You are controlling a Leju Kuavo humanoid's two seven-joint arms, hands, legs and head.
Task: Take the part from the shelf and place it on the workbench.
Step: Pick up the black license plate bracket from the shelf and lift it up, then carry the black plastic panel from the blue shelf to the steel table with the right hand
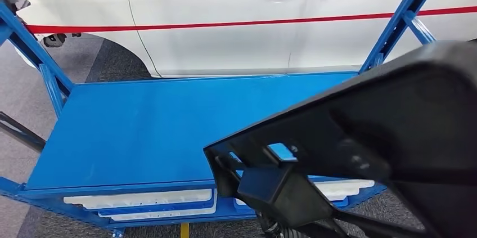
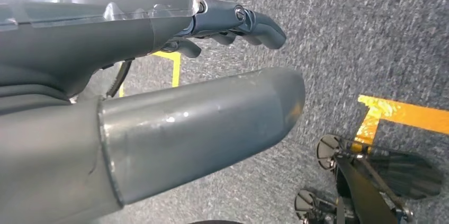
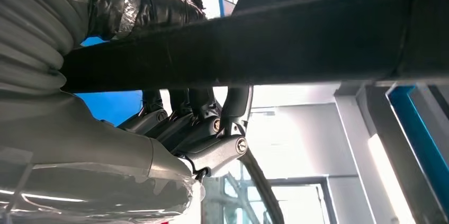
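Part (image 1: 394, 137): black plastic, large, ribbed and angular; nearest the head camera, over the right front corner of the workbench, tilted, high end toward the right edge of the head view. Held above the blue top; contact with the surface could not be told.
Right hand (image 3: 196, 128): gripped the part (image 3: 254, 44); dark fingers (image 3: 233, 102) curled up against the long black edge, seen close in the right wrist view. Hidden behind the part in the head view.
Left hand (image 2: 212, 75): hung above grey carpet (image 2: 370, 33); thick grey thumb (image 2: 212, 123) extended, darker fingers (image 2: 249, 23) bent but apart, nothing in them.
Workbench (image 1: 140, 125): flat blue top on a blue metal frame, slanted blue struts at both back corners.
Lower tier: white moulded pieces (image 1: 140, 200) lying under the front edge of the top.
Car (image 1: 225, 18): white body side with a red stripe and two door handles, just behind the workbench.
Floor marks: yellow tape (image 2: 402, 115) on the carpet near the left hand.
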